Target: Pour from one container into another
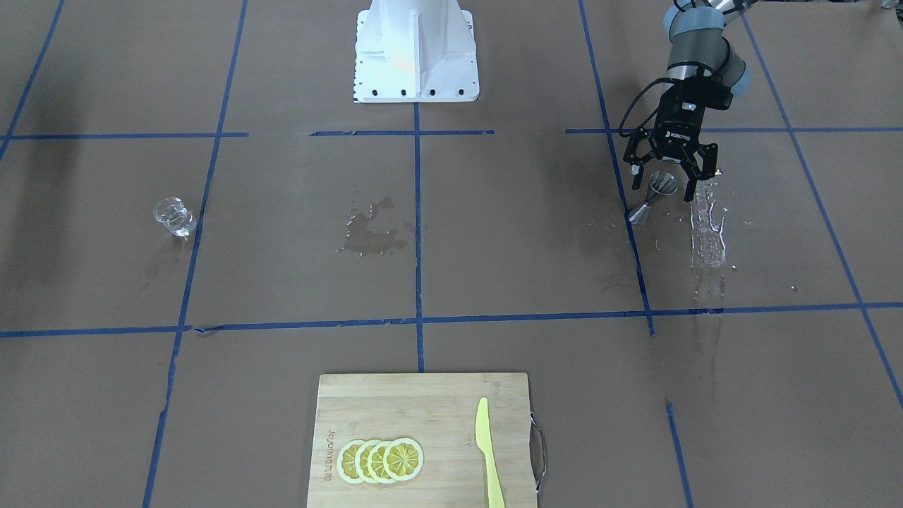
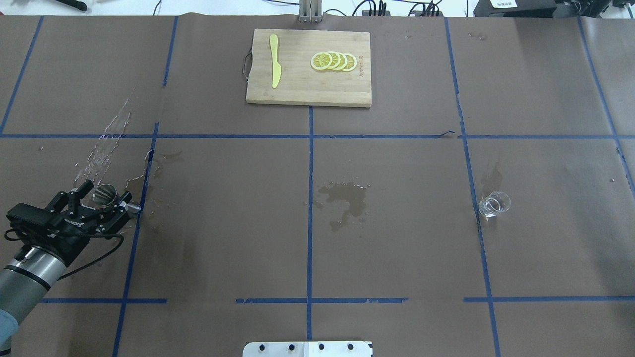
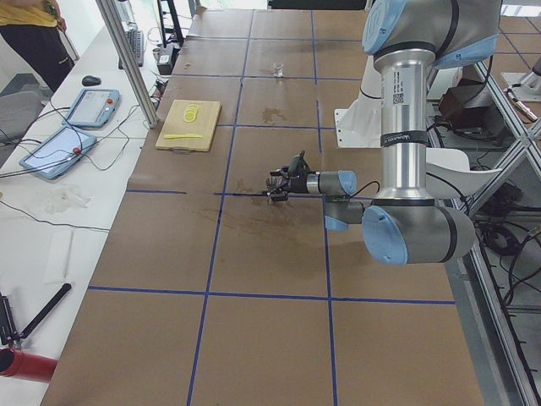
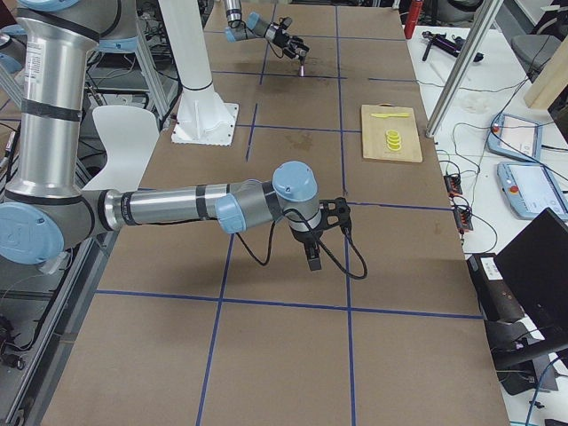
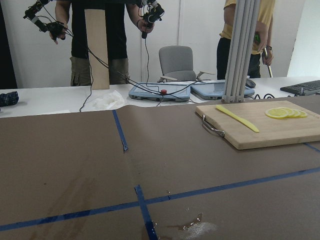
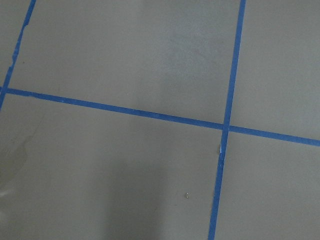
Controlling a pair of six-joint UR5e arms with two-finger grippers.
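Steel jigger (image 1: 650, 203) sits between wide-open jaws of the left gripper (image 1: 662, 188).

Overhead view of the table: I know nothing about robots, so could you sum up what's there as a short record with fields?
Left gripper: open, fingers either side of the steel jigger
Right gripper: over bare table; open or shut cannot be told
Glass cup: standing alone on the robot's right side
Cutting board: far edge, holding lemon slices and a yellow knife
Spills: wet patch mid-table, splashes beside the jigger
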